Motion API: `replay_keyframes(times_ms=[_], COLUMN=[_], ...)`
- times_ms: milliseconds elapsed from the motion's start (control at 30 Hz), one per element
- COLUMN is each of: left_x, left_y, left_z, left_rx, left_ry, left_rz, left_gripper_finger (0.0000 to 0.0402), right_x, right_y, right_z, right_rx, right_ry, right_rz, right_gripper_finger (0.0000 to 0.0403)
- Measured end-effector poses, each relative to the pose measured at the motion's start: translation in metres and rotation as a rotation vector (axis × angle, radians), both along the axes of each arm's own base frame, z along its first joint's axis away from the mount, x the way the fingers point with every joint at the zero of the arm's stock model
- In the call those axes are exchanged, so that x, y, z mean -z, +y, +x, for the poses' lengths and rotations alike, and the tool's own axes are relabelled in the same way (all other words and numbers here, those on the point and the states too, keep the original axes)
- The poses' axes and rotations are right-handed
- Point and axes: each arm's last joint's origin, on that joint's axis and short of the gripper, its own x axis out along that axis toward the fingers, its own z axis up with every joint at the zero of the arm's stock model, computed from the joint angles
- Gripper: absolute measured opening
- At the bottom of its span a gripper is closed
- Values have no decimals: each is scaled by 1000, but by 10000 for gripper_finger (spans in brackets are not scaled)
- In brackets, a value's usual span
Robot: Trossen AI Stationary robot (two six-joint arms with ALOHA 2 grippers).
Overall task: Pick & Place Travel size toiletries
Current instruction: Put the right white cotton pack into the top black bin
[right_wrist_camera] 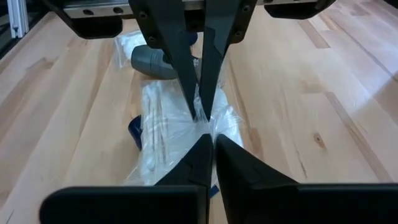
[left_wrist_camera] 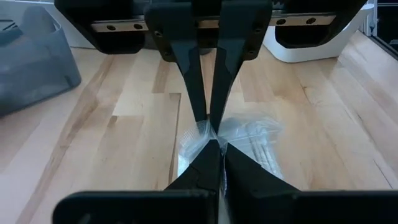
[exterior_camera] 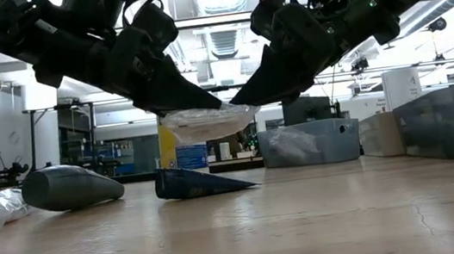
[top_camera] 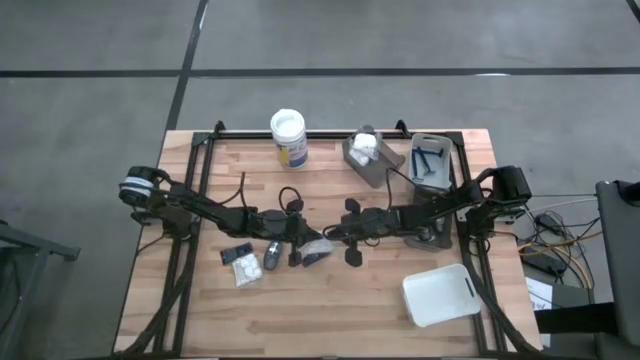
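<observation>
A clear plastic packet (exterior_camera: pixel 209 122) holding thin white sticks hangs over the table's middle between both grippers. My left gripper (left_wrist_camera: pixel 216 144) comes in from the table's left and my right gripper (right_wrist_camera: pixel 209 140) from the right. Their tips meet on the packet, and both are shut on it. On the table to the left lie a dark grey tube (top_camera: pixel 272 255), a dark blue packet (exterior_camera: pixel 199 182) and a white puffy packet (top_camera: pixel 245 270), each on its side. My left gripper pinches the clear packet's top edge (left_wrist_camera: pixel 202 132) between its two fingertips, slanting down from the table's left. The packet is lifted clear and sags below the fingers. My right gripper pinches the same top edge (right_wrist_camera: pixel 214 127) at its fingertips, slanting down from the table's right, tip to tip with the left gripper (right_wrist_camera: pixel 196 99). The film (right_wrist_camera: pixel 165 134) hangs slack beneath the hold.
A white-lidded jar (top_camera: pixel 288 137) stands at the far edge. Two grey trays stand far right, one (top_camera: pixel 385 172) with white packets, one (top_camera: pixel 446 172) with blue sticks. A white tray (top_camera: pixel 440 293) lies near right. Bare wood lies between the grippers and the near edge.
</observation>
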Motion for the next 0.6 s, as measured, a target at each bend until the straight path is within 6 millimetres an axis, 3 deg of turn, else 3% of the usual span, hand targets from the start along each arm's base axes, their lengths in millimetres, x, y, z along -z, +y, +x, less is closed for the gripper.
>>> replay_keyframes(times_ms=[200,600], left_x=[0,1], left_y=[0,1], left_z=[0,0], left_rx=[-2,-65], left_ry=[-1,6], left_rz=[5,-22], left_gripper_finger=[35,138], right_x=[4,9], right_y=[0,-7], right_z=[-2,-7], right_rx=[-7,35], right_ry=[42,131], right_rz=[-17,12], right_gripper_finger=[9,8])
